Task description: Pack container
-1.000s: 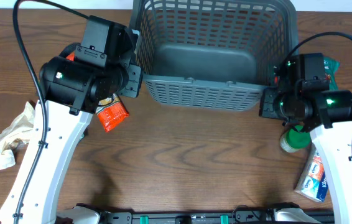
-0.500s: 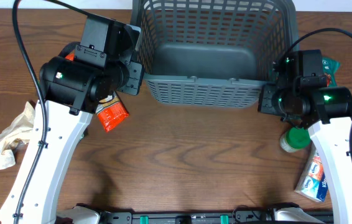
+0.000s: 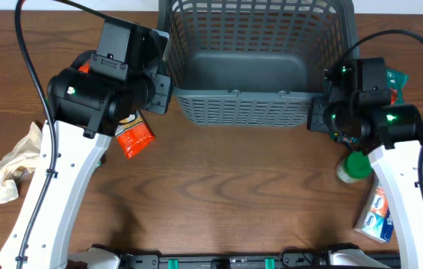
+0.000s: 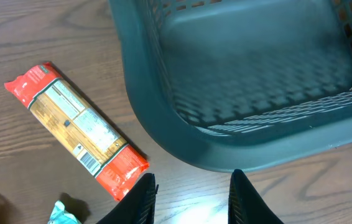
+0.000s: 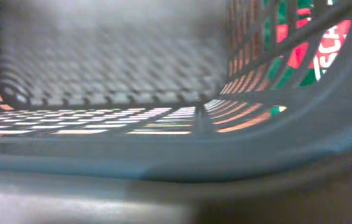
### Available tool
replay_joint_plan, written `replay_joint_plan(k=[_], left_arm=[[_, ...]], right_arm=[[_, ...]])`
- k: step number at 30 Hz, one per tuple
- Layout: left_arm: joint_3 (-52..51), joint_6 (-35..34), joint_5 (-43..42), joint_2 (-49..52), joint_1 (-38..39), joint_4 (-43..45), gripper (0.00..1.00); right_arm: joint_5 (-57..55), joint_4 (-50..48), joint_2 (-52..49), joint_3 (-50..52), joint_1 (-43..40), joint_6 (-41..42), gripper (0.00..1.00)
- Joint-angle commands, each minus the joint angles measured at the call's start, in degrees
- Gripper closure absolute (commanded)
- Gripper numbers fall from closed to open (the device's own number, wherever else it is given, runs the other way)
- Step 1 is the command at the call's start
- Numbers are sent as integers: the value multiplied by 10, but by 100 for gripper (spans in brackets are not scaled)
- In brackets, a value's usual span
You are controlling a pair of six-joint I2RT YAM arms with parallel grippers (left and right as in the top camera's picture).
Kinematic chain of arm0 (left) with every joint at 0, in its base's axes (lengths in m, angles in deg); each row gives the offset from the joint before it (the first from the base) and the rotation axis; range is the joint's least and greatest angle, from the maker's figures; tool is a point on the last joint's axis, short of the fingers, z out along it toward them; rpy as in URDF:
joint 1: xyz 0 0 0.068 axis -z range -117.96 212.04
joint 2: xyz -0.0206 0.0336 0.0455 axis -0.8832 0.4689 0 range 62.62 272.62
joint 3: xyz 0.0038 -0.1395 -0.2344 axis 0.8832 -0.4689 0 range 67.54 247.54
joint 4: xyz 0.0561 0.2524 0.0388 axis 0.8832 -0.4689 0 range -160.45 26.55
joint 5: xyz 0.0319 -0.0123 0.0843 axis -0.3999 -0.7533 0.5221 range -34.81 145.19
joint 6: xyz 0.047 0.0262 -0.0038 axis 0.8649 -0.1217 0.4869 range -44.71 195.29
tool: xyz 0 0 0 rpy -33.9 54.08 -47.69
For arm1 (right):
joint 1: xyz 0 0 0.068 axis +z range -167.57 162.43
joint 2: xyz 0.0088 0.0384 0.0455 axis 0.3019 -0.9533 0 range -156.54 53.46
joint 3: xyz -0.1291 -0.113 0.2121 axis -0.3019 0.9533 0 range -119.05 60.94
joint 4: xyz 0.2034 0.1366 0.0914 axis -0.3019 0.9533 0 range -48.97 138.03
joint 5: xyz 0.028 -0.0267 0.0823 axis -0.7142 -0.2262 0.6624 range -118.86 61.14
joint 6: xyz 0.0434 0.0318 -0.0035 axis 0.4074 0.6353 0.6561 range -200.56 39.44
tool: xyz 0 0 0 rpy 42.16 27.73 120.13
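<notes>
Among other things, one container (image 3: 241,112), one crumpled wrapper (image 3: 10,168), one green-capped bottle (image 3: 353,166)

The container (image 3: 241,109) is open on top with a bare floor, so the way in from above is free. The left arm (image 3: 99,93) crowds its near-left corner and the right arm (image 3: 365,116) its near-right corner. Open table (image 3: 226,187) lies before its near wall, between a red packet (image 3: 134,139) and a green-capped bottle (image 3: 353,166).
</notes>
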Motion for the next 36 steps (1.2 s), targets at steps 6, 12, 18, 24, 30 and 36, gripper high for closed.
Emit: replay_joint_plan(k=[6,12,18,24,30,36], left_arm=[[6,6,7,2,2,2,75],[6,6,7,2,2,2,75],[6,6,7,2,2,2,75],[6,6,35,2,2,-1,67],[6,5,48,2,0,-2,34],[6,-29,48,-1,-13,1,33]], right_arm=[[11,-3,-30,-7,5,-10,99],[30,-23,-49,-7,5,-10,99],[39,-28,-52,-7,5,-10,99],[84,-14,-48,-7,22,-37,90],[83,39,-36,-8,40,-9,84],[83,98,-9,-8,40,2,74]])
